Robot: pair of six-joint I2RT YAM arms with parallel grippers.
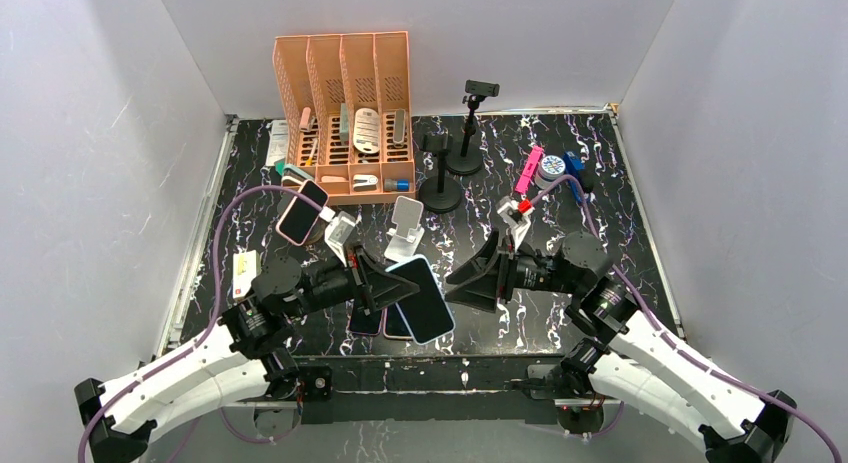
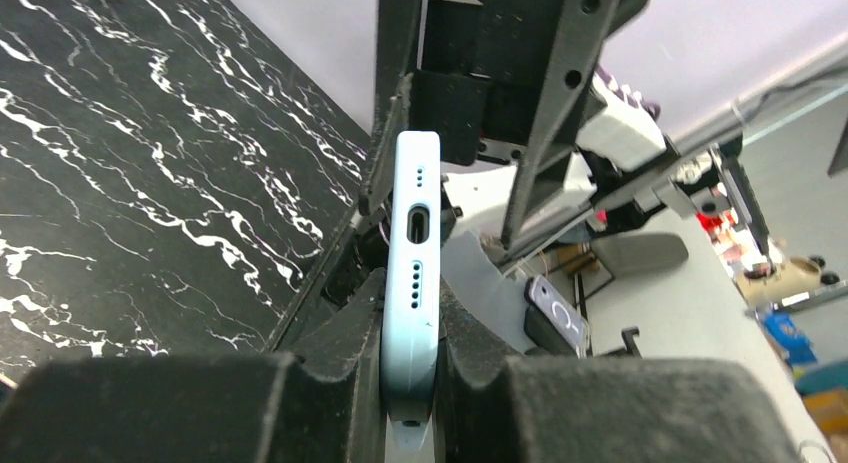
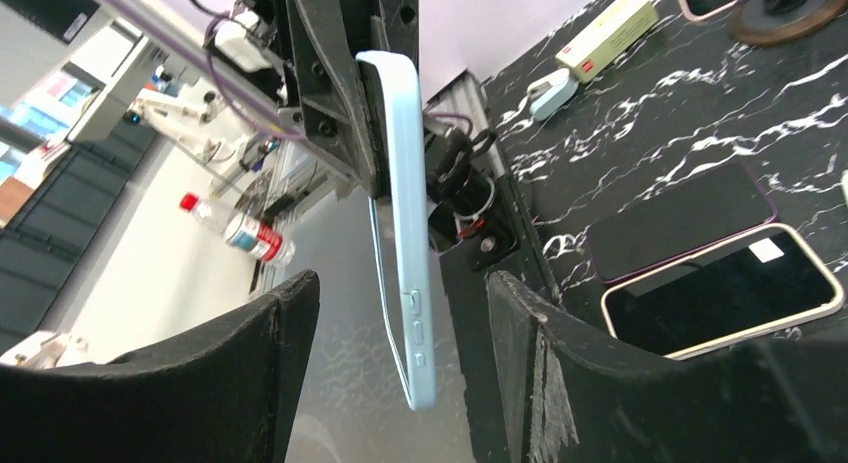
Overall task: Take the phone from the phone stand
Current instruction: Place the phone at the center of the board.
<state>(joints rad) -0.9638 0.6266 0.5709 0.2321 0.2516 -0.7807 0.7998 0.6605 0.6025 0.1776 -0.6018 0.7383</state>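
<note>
A light blue phone [image 1: 422,298] hangs in the air above the table's near middle, held by my left gripper [image 1: 385,288], which is shut on it. In the left wrist view the phone's bottom edge [image 2: 413,233] with its port sits clamped between both fingers of the left gripper [image 2: 412,323]. The white phone stand [image 1: 405,225] stands just behind the phone, with nothing on it. My right gripper [image 1: 466,278] is open and faces the phone from the right. In the right wrist view the phone's side edge [image 3: 405,233] lies between the right gripper's [image 3: 400,293] spread fingers, touching neither.
Two dark phones [image 3: 715,283] lie flat on the table under the held phone. A pink phone [image 1: 300,215] leans on another stand at the left. An orange file organizer [image 1: 343,103] and two black stands [image 1: 440,178] are at the back. Small items [image 1: 550,168] lie at the back right.
</note>
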